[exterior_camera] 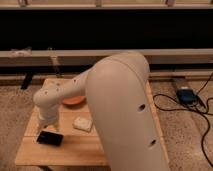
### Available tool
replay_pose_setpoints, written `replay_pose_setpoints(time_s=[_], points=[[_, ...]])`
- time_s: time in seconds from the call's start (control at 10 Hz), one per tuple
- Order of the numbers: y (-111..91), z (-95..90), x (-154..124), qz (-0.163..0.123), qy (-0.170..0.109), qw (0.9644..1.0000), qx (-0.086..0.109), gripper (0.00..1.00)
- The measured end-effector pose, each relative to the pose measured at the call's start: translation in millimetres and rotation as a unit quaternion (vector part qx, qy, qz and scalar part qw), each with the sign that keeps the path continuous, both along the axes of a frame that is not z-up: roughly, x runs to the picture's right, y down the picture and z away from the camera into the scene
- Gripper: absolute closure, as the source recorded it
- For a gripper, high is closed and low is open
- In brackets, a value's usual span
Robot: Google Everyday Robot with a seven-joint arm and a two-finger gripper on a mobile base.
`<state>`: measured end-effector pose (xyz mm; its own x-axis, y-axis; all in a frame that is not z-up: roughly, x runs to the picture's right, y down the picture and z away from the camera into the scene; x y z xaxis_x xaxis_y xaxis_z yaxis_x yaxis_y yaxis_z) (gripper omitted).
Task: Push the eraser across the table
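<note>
Gripper (48,125) at front-left of table (75,148), jaws released, holding nothing, tip just behind eraser (50,138); contact or gap, can't tell. Eraser lies flat near the left front edge, long side roughly along the boards. Reads as start of the push: tool lined up with the slab, travel yet to come. Next move calls for a low, steady sweep with the tip kept on the eraser's edge, aimed along open boards and clear of the cream block (82,123) lying near on the right; an off-centre shove would likely spin it. One container: orange dish (73,102) at the back, mostly hidden by the arm, contents not visible
</note>
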<state>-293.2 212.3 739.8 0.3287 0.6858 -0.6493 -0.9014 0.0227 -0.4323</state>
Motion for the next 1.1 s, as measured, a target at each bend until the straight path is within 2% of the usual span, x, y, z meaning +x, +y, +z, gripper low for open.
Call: replay_pose_setpoints(time_s=[0.2,1.1], points=[[2.5,11.2,24.2,-0.031,0.033,0.999,0.007,0.35],[3.7,11.9,23.5,-0.034,0.035,0.9988,0.007,0.35]])
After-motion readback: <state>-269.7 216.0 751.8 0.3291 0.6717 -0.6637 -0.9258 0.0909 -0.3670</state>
